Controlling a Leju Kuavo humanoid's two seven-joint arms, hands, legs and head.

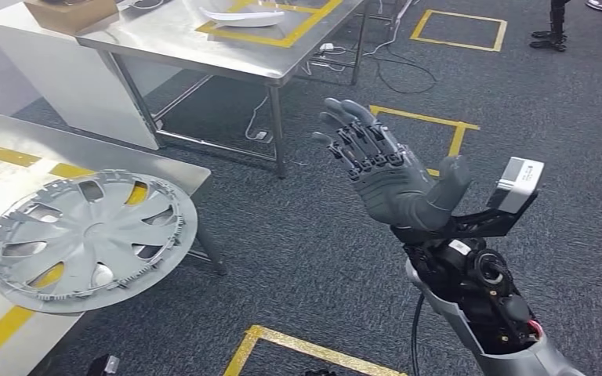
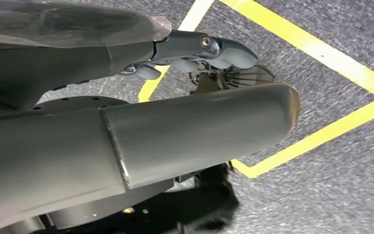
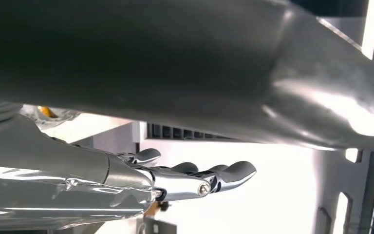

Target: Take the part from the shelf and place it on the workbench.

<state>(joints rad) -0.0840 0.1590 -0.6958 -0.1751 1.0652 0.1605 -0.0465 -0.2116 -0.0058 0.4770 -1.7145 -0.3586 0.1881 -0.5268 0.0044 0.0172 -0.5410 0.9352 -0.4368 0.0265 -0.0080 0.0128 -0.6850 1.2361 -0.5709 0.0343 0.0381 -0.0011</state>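
Observation:
The part, a silver wheel cover (image 1: 86,239), lies flat on the steel workbench (image 1: 16,133) at the left, its rim reaching just past the bench's near edge. My right hand (image 1: 392,176) is raised over the floor to the right of the bench, palm up, fingers spread, holding nothing. It is well apart from the wheel cover. In the right wrist view the right hand (image 3: 175,180) has its fingers stretched out and bare. In the left wrist view my left hand (image 2: 190,131) hangs above the carpet, fingers (image 2: 224,51) extended with nothing in them.
A second steel table (image 1: 227,55) stands behind, carrying a white curved part (image 1: 243,16) and a cardboard box (image 1: 70,12). Cables (image 1: 376,55) trail on the dark carpet. Yellow tape squares (image 1: 455,31) mark the floor. Another robot's feet (image 1: 553,35) are at the upper right.

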